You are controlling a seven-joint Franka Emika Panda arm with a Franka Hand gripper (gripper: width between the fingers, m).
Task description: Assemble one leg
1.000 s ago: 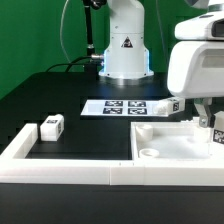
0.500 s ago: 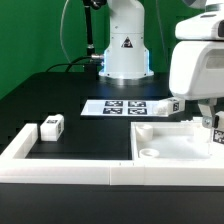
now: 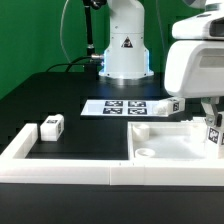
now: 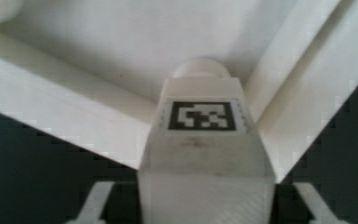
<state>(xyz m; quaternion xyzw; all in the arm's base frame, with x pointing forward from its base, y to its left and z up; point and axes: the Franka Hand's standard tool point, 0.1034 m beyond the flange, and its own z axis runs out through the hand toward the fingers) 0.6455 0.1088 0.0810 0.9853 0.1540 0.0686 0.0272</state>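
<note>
My gripper is at the exterior view's far right, shut on a leg, a chunky white block with a black-and-white tag. It holds the leg over the far right part of the large white panel. In the wrist view the leg fills the middle between my fingers, and my gripper points it at an inner corner of the panel. A second leg lies on the black table at the left.
The marker board lies in front of the robot base. A small tagged block sits at its right end. A low white wall runs along the front and left of the work area.
My gripper has closed on the leg. The panel's left edge has crept a little to the left.
</note>
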